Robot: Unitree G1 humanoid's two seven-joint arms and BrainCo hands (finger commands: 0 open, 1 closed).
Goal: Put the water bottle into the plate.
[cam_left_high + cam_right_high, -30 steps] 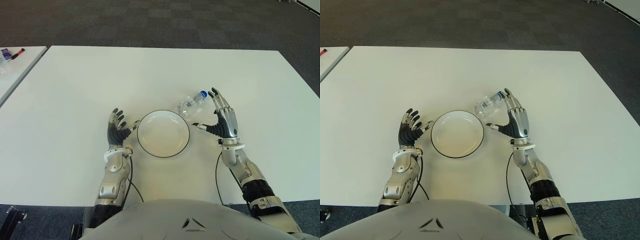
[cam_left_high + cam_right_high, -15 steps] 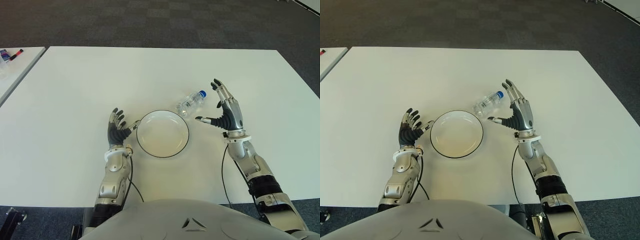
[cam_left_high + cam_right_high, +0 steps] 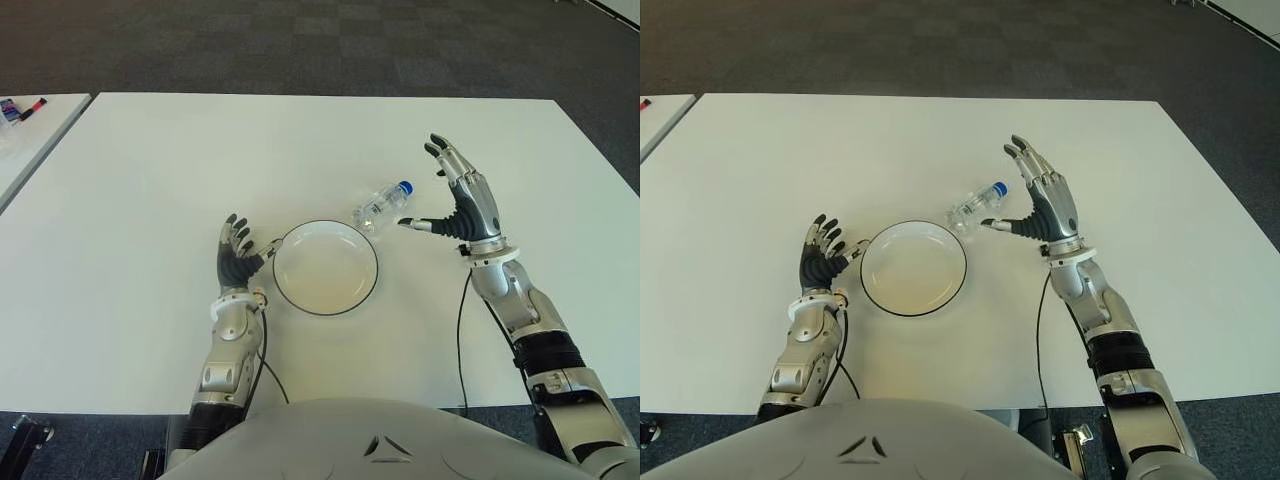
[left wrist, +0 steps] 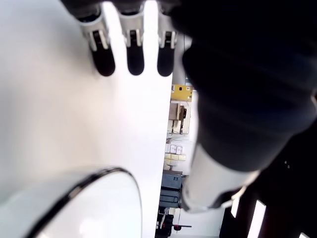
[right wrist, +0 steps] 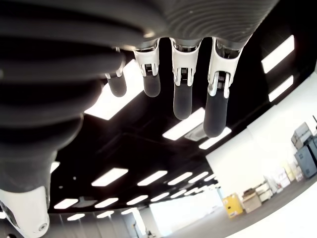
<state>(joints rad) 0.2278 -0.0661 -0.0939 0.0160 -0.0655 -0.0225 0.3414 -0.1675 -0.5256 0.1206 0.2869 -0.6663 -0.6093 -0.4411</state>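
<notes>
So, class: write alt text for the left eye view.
A water bottle lies on its side on a white table, just beyond an empty plate. The right robot hand is open beside the bottle; the left robot hand sits left of the plate.

The table (image 3: pixel 150 180) was plain white; the plate (image 3: pixel 326 268) white with a thin black rim; the water bottle (image 3: pixel 382 206) clear with a blue cap; the carpet (image 3: pixel 300 40) a dark grey checker
</notes>
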